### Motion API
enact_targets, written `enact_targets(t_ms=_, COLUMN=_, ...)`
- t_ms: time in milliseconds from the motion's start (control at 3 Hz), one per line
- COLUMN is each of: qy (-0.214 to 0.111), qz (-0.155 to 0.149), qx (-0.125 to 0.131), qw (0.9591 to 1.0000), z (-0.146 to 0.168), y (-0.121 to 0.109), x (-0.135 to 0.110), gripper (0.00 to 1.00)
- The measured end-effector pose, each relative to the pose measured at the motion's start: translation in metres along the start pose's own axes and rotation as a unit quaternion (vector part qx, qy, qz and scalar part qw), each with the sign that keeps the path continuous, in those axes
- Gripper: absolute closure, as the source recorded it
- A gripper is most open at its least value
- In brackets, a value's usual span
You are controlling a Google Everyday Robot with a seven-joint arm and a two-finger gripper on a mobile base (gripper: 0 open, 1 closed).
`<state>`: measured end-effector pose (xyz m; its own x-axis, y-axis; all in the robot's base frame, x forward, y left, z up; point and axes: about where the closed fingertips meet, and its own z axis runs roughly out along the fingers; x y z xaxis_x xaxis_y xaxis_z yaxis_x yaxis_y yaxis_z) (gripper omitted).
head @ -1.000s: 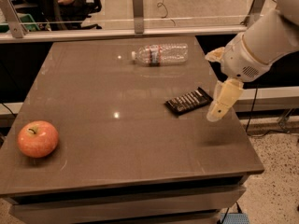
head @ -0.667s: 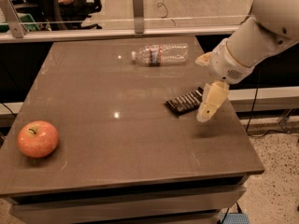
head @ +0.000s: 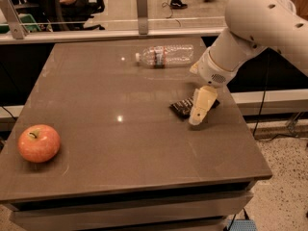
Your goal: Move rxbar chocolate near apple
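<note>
The rxbar chocolate is a flat black wrapper with white lettering lying on the right part of the brown table. My gripper points down right at the bar's right end and covers part of it. The white arm comes in from the upper right. The apple, red-orange with a short stem, sits near the table's front left corner, far from the bar and the gripper.
A clear plastic water bottle lies on its side at the back of the table, behind the bar. A low glass rail runs along the far edge. The table's right edge is close to the gripper.
The gripper has moved left, from beside the bar's right end to over it. The bar, apple and bottle have not moved.
</note>
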<state>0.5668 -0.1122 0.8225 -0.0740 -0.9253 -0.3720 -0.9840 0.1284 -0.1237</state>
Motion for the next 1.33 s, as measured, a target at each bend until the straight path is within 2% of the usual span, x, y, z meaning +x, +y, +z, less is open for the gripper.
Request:
enact_targets(t_ms=333, qy=0.0, qz=0.0, qx=0.0, qw=1.0, z=0.0, y=0.0, x=0.0, gripper=0.0)
enact_targets(t_ms=667, qy=-0.006, qz=0.008, qx=-0.011, qw=0.9999, z=0.006, y=0.011, x=0.001, gripper=0.17)
enact_targets(t_ms=1000, qy=-0.007, qz=0.02, qx=-0.024, qw=0.9995, z=0.006, y=0.022, x=0.004, gripper=0.4)
enact_targets(t_ms=1333, qy=-0.007, qz=0.02, qx=-0.024, qw=0.9995, z=0.002, y=0.022, x=0.003, gripper=0.64)
